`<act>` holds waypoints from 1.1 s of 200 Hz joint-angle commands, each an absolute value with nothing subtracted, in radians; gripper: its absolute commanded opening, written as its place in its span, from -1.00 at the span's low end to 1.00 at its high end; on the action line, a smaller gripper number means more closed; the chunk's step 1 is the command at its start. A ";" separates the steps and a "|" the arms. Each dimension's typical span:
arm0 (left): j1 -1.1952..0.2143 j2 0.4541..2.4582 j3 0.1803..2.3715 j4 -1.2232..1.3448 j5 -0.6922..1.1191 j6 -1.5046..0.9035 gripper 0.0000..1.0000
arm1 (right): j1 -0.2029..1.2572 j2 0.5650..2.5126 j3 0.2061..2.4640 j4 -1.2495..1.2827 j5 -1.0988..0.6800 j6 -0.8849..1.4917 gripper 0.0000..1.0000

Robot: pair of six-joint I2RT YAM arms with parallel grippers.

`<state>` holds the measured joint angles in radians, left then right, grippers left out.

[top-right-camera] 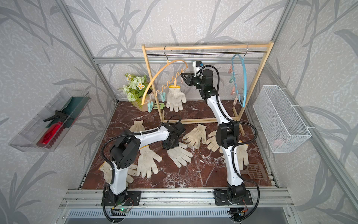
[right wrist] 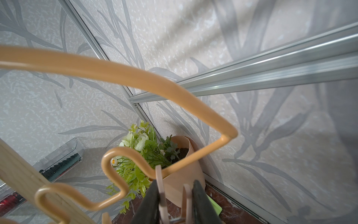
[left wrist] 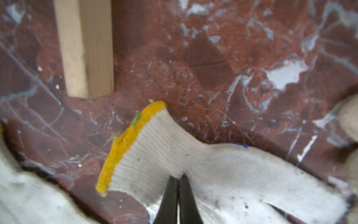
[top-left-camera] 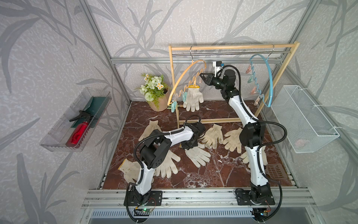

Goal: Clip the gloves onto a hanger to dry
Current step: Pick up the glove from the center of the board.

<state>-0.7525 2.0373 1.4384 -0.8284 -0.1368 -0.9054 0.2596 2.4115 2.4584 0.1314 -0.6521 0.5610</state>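
I am seeing the left gripper [left wrist: 179,175] pinching with its jaws pressed fully together on a fold of one glove [left wrist: 222,164], just behind the ribbed, yellow-edged cuff. That glove is lying flat on the marble tabletop [left wrist: 213,58], near the foot of the wooden rack [left wrist: 83,48]. In both top views the wrist is hiding those jaws from me. The right gripper [right wrist: 176,186] is hovering up at the orange hanger [right wrist: 135,77], its jaws standing narrow and squeezing a pink peg [right wrist: 160,184] between them. The peg's tip is sitting right at the hanger's wavy lower wire, though I cannot tell whether it is touching. One hung glove [top-left-camera: 193,98] is dangling from that hanger by a yellow peg [top-left-camera: 194,85], and the other gloves [top-left-camera: 213,133] are lying scattered across the tabletop around both arms.
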 commanded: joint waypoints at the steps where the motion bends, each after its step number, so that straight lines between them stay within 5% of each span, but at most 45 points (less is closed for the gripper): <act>1: -0.753 2.069 1.358 -0.817 -0.153 -0.799 -1.00 | 0.254 2.347 2.459 0.162 -0.661 0.559 -0.42; 61: -0.739 2.018 1.289 -0.758 -0.234 -0.416 -1.00 | 0.254 2.332 2.435 0.165 -0.660 0.552 -0.42; 108: -0.714 1.895 1.315 -0.721 -0.220 -0.387 -1.00 | 0.255 2.320 2.414 0.172 -0.659 0.552 -0.42; 115: -0.714 1.881 1.324 -0.721 -0.214 -0.389 -0.80 | 0.254 2.319 2.409 0.173 -0.660 0.552 -0.42; 125: -0.714 1.880 1.361 -0.761 -0.210 -0.424 -0.58 | 0.254 2.318 2.408 0.177 -0.660 0.554 -0.42; 150: -0.714 1.926 1.476 -0.930 -0.197 -0.633 -0.42 | 0.253 2.319 2.404 0.192 -0.660 0.564 -0.42; 220: -0.713 1.960 1.471 -0.895 -0.099 -1.062 -0.25 | 0.254 2.322 2.380 0.235 -0.664 0.587 -0.41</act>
